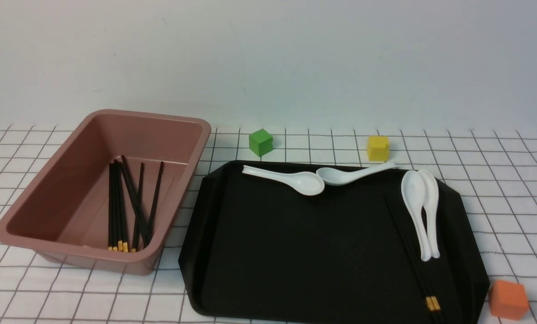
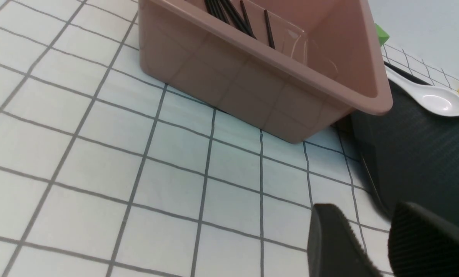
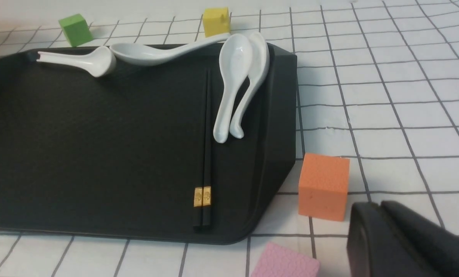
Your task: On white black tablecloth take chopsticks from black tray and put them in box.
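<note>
Chopsticks (image 3: 203, 154) pair on black tray (image 3: 79, 146), near shut right gripper (image 3: 383, 231).

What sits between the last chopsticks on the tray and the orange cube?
In the right wrist view, only bare black tray and its rim separate the chopsticks from the orange cube.

Soft, even light fills all three views, bright and without hard shadows. The box (image 1: 102, 189) casts only a faint shade on the tablecloth (image 1: 498, 189) at its near base. Beside the box, the black tray (image 1: 295, 252) looks matte with little glare; the white spoons (image 1: 291, 179) on it shine mildly. In both wrist views the nearest dark gripper parts are blurred, and the front view is slightly soft.
</note>
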You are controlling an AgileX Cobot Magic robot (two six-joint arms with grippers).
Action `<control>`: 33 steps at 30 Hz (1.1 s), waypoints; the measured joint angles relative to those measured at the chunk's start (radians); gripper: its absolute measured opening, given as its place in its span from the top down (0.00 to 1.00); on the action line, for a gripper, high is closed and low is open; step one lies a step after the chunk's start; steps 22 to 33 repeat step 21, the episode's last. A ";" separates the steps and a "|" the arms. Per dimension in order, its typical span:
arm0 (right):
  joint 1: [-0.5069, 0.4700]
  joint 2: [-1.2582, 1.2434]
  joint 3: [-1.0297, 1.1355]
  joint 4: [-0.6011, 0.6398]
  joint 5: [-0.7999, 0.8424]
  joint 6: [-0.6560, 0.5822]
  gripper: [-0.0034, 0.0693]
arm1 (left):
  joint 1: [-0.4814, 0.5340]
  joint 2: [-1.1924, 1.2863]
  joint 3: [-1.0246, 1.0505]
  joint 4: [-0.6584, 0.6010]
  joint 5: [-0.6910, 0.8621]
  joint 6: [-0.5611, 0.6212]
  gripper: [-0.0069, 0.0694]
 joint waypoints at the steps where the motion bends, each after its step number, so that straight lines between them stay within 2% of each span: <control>1: 0.000 0.000 0.000 0.000 0.000 0.001 0.89 | 0.000 0.000 0.000 0.000 0.000 0.000 0.60; 33: 0.000 -0.001 0.000 0.000 0.000 0.003 0.85 | 0.000 0.000 0.000 0.000 0.000 0.000 0.60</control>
